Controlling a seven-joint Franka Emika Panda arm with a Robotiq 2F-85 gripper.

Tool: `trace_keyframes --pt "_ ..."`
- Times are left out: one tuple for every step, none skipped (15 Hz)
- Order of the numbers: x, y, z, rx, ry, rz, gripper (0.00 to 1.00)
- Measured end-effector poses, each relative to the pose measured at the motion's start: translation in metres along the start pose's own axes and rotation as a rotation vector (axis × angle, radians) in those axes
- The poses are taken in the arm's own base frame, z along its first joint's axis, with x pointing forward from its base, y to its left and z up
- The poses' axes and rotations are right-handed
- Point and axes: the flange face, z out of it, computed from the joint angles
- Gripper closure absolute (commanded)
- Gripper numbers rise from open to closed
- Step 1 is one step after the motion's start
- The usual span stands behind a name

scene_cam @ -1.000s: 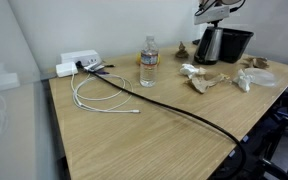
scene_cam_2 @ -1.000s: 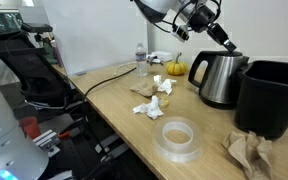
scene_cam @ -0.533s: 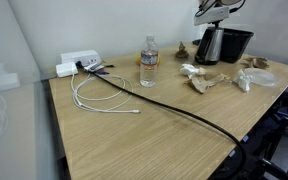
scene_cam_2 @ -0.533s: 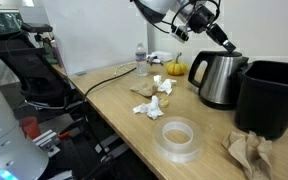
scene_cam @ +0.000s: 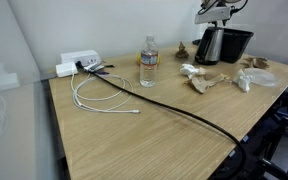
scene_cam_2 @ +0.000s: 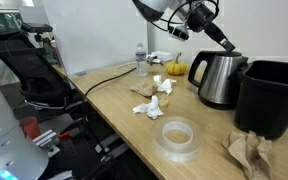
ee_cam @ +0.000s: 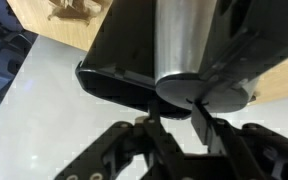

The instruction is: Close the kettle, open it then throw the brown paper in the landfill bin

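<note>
Wrist view, jaws narrowly parted, nothing between them, tips just beside black lid [ee_cam: 187, 90] of kettle [ee_cam: 180, 40]

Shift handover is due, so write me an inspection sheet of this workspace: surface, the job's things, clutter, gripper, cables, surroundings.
Surface: light wooden table.
Job's things: silver kettle stands upright beside the black bin; brown paper lies on the table in front of the bin, not in it.
Clutter: water bottle, white tissues, tape roll, small orange pumpkin.
Gripper: the gripper is at the kettle's top; it is partly open.
Cables: white cable in loose loops; thick black cable runs across the table.
Surroundings: dark equipment rack beside the table.
</note>
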Motion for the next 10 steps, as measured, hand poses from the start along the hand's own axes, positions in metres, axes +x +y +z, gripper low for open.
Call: trace_keyframes --pt "-0.001 0.003 -0.001 0.001 -0.004 0.022 0.21" --pt "-0.002 0.005 -0.003 0.002 -0.013 0.044 0.15" --pt "-0.003 0.006 -0.006 0.008 -0.023 0.064 0.07" --pt "-0.004 0.007 -0.01 0.016 -0.033 0.082 0.01" --pt "-0.005 0.007 -0.016 0.028 -0.037 0.101 0.0" --pt "-0.004 0.007 -0.022 0.039 -0.037 0.121 0.0" --pt "-0.002 0.008 -0.028 0.048 -0.036 0.14 0.0" --pt "0.001 0.01 -0.033 0.058 -0.034 0.162 0.0" --pt "0.006 0.012 -0.038 0.065 -0.032 0.182 0.0" --pt "0.011 0.014 -0.043 0.072 -0.03 0.204 0.0"
